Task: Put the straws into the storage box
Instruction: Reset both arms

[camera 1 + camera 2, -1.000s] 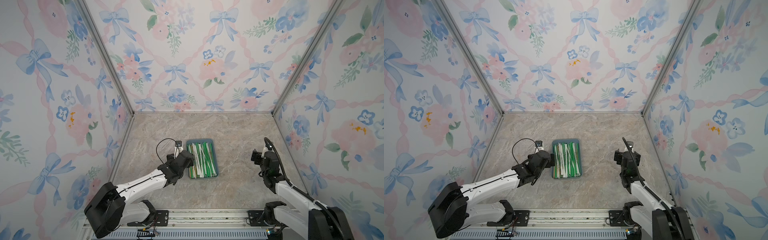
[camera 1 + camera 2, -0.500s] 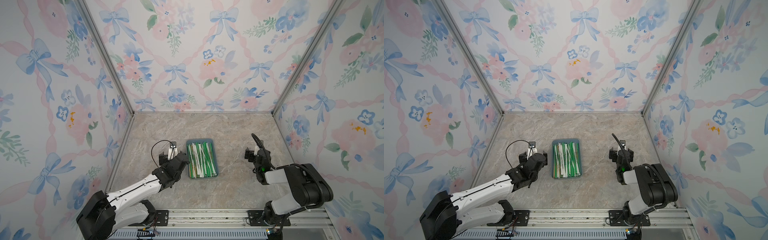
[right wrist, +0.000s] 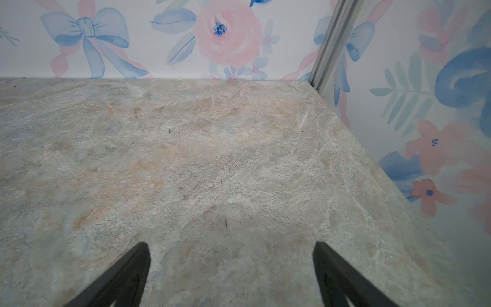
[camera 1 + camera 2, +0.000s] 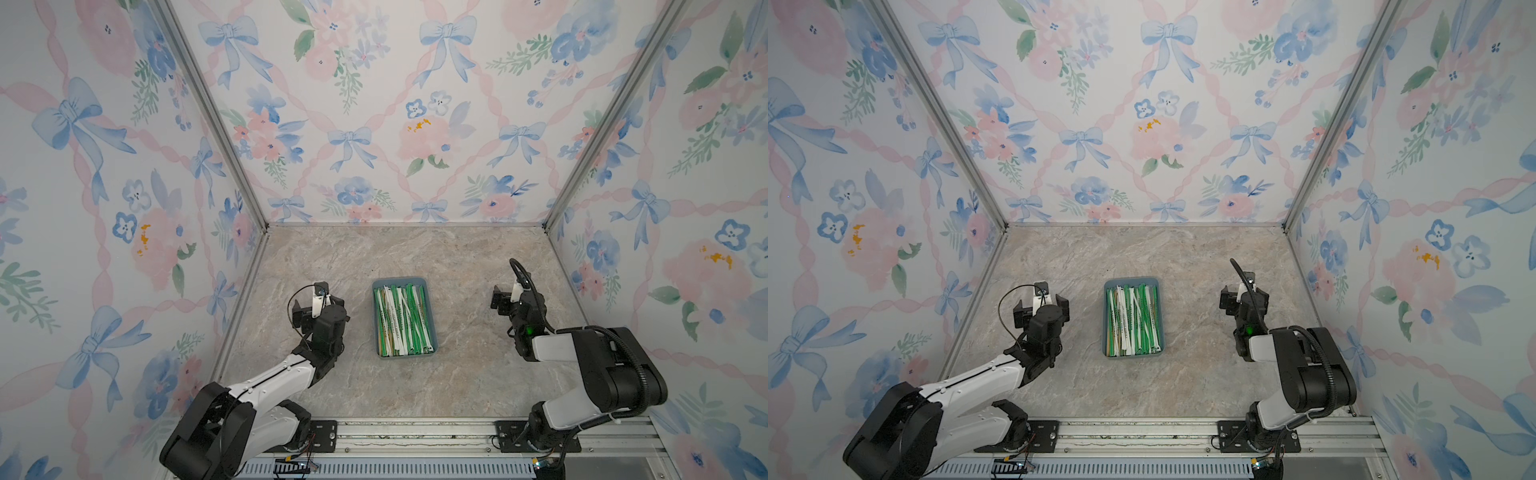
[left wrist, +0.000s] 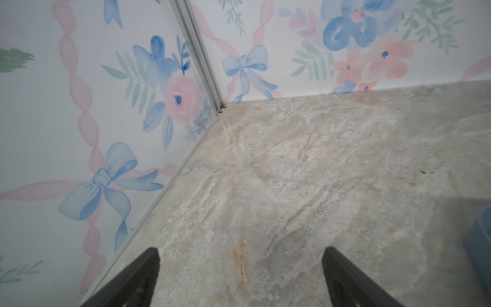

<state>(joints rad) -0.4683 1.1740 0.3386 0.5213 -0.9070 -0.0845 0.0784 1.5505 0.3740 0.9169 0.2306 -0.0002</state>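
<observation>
Straws (image 4: 403, 320) in box (image 4: 399, 281) — apart from (spread) fingers (image 5: 138, 279).

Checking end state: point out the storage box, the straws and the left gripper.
storage box (image 4: 399, 281): in a top view, far rim.
straws (image 4: 401, 320): in a top view, middle of the pile.
left gripper (image 5: 240, 249): left wrist view, midway between its fingertips.

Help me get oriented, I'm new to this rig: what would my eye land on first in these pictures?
The loud floral wallpaper of blue bows and pink flowers on all three walls strikes first. Next comes the slate-blue storage box at the middle of the marble-look table, filled with green, white and tan straws lying lengthwise. The left gripper and right gripper flank it, both open and empty.
</observation>
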